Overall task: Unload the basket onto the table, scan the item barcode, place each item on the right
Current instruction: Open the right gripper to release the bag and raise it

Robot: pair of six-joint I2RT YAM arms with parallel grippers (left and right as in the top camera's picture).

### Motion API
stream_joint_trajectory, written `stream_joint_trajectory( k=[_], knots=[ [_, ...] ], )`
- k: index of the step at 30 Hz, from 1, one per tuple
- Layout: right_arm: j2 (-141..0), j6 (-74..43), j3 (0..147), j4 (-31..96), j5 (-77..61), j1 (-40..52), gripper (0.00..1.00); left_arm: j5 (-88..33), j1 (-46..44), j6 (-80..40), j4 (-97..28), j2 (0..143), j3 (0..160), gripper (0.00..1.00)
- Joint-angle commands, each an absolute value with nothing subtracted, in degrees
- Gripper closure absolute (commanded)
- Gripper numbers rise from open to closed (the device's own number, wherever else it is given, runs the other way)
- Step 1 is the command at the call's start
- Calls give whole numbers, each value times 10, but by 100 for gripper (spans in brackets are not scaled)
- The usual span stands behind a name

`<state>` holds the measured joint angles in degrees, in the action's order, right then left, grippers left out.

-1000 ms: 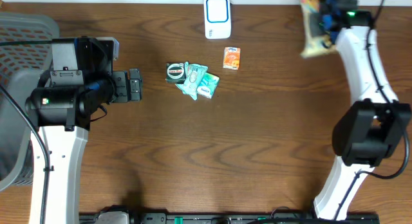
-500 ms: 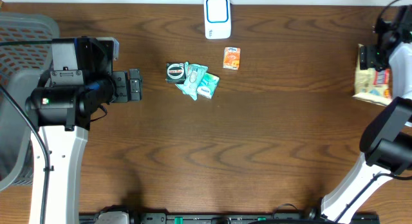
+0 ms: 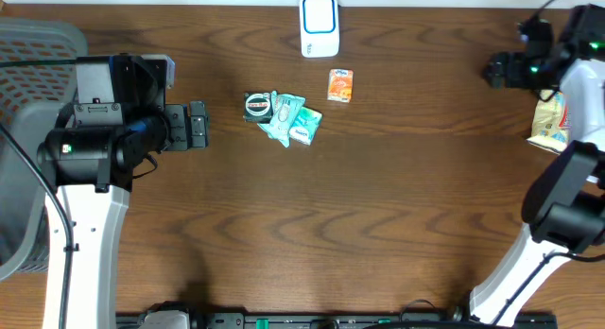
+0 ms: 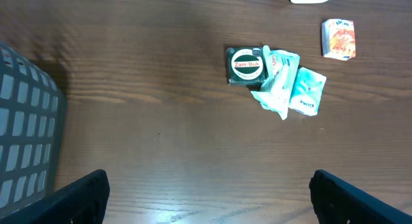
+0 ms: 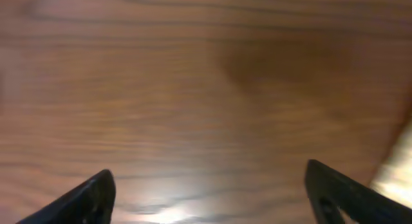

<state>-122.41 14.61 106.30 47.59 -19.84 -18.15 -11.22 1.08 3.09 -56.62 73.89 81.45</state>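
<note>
**A:** Grippers, quick?

**B:** My left gripper (image 3: 197, 126) is spread wide with nothing in it. It hangs over the brown wooden table (image 3: 378, 225), left of the pile. My right gripper (image 3: 493, 69) is spread too and empty, up by the far right edge.

**A:** Items?

**B:** Overhead shows a dark square tin (image 3: 257, 106) touching crumpled teal-and-white wrappers (image 3: 293, 121) mid-table. A small orange packet (image 3: 340, 85) sits near them, apart. The white barcode scanner with a blue face (image 3: 319, 25) stands at the back edge, behind that packet. A tan paper packet (image 3: 550, 121) lies at the right edge beside my right arm, partly hidden by it.

**A:** Do the wrists add anything?

**B:** On the left wrist the tin's round label reads "Zam-Buk", which overhead doesn't resolve. It also shows the grey plastic basket (image 4: 29, 134) wall at left and a sliver of the scanner at top, but not the tan packet. The right wrist shows blurred wood between my fingers (image 5: 90, 198) and a pale smear at the right edge; I can't tell what that is. The orange packet's print is too small to read.
</note>
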Motion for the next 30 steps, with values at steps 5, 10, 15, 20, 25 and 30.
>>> stream_joint_trajectory(
  k=[5, 10, 15, 20, 25, 30],
  knots=[
    [-1224, 146, 1055, 475, -44, -132, 59, -109, 14, 38, -568, 741, 819, 2],
    [-1231, 146, 1034, 473, -3, -139, 53, -109, 14, 38, -568, 741, 819, 2],
    [-1232, 146, 962, 425, -3, -161, 50, -109, 14, 38, -568, 741, 819, 2],
    [-1232, 132, 901, 367, 9, -195, 53, -109, 14, 38, -568, 741, 819, 2],
    [-1231, 96, 891, 356, 57, -238, 57, -109, 14, 38, -568, 741, 819, 2],
    [-1231, 97, 892, 366, 57, -262, 54, -109, 14, 38, -568, 741, 819, 2]
  ],
)
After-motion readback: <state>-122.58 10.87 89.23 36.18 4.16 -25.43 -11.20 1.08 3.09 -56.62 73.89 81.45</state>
